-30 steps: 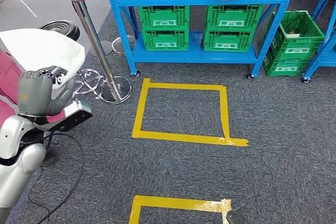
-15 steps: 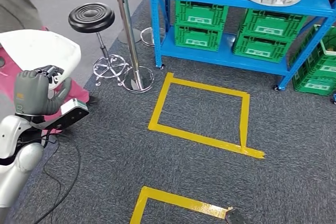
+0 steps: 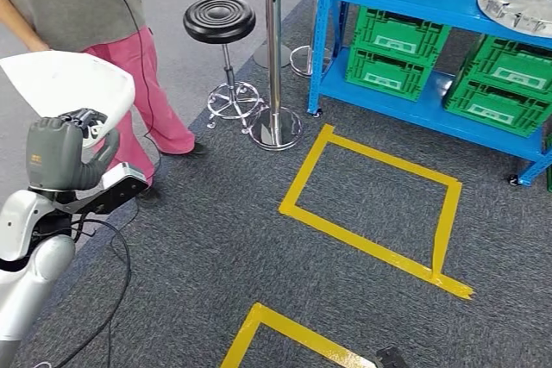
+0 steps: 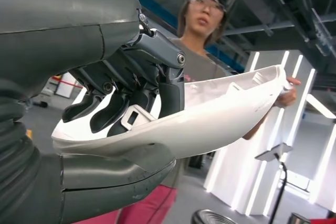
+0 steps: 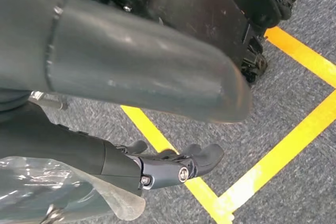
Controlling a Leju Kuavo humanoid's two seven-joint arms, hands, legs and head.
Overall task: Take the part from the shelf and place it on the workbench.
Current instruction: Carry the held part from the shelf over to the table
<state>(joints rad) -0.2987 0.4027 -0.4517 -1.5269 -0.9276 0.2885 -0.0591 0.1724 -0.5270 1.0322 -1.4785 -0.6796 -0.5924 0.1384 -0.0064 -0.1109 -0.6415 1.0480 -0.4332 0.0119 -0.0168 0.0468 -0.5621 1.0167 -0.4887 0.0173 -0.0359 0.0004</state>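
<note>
My left hand (image 3: 62,157) gripped the white part (image 3: 68,84) at one end, its long axis running out toward a person's hand (image 4: 288,94) at the far tip. My right hand (image 5: 174,163) hung over the carpet, fingers loosely apart, holding nothing.

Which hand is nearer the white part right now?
Left. The left hand grips the white part. The right hand hangs low over the yellow floor tape, holding nothing.
</note>
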